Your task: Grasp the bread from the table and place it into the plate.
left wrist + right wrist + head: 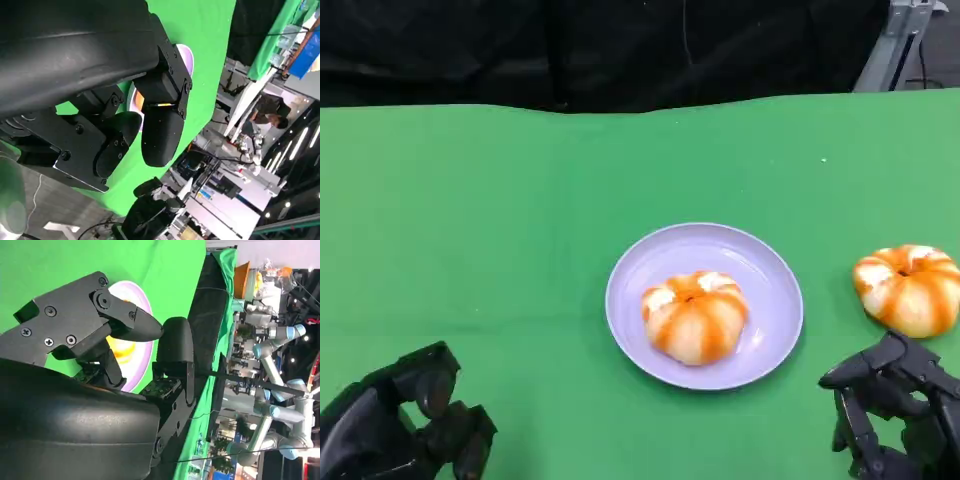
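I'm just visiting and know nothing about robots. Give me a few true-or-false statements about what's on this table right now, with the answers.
1. One bread lies in the plate. True.
2. The second bread is stacked on top of the first. False: it lies on the green table, to the right of the plate.
3. The right hand grips a bread. False: it holds nothing, and sits just in front of the second bread.
4. The left hand holds nothing. True.
5. The plate is bright red. False: it is pale lilac.
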### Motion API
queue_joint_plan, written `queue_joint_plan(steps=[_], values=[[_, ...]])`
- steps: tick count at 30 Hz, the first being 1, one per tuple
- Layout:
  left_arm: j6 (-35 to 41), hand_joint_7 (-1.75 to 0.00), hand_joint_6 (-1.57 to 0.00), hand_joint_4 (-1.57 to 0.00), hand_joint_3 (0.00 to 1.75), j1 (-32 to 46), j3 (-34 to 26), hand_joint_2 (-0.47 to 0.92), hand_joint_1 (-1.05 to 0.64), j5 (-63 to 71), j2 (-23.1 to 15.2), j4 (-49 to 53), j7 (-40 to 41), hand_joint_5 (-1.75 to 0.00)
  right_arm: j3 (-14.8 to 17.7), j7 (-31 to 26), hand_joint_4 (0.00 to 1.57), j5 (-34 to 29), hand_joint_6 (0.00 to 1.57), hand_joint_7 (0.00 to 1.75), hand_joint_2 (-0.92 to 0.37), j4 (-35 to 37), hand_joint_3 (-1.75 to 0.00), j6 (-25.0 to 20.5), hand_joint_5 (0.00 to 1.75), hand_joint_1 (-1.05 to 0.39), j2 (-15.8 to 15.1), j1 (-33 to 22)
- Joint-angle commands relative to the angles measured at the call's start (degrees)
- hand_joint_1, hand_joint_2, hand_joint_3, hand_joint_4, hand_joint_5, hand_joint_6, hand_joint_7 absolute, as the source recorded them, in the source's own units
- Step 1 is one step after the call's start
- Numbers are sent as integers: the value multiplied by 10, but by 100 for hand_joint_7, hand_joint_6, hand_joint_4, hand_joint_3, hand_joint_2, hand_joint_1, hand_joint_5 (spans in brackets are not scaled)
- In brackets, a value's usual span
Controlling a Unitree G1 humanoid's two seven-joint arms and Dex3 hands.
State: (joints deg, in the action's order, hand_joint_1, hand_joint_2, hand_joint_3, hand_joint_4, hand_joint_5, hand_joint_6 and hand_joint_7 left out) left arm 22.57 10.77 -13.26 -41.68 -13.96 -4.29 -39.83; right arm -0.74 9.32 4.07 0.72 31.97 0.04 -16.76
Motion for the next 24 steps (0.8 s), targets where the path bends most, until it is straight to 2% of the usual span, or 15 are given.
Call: queue_joint_plan(steps=[1, 7, 20, 24], values=[[-1, -171, -85, -97, 130, -8, -12, 56, -6, -15, -2, 11, -17, -175, 4, 2, 82, 8, 78, 143, -67, -5, -95, -2, 170, -15, -6, -4], [-1, -165, -88, -98, 125, -20, -24, 58, -6, -25, -4, 25, -20, -175, 5, 3, 81, 6, 77, 143, -67, -2, -97, 8, 170, -15, -6, -3], [0, -168, -85, -96, 128, -23, -33, 59, -4, -18, 0, 21, -8, -175, 4, 2, 82, 7, 77, 145, -67, -12, -98, 2, 171, -15, -6, -8], [-34, -169, -85, -96, 129, -20, -29, 59, -4, 6, 9, 19, -2, -175, 5, 2, 82, 5, 77, 146, -67, -9, -98, 4, 172, -15, -6, -6]])
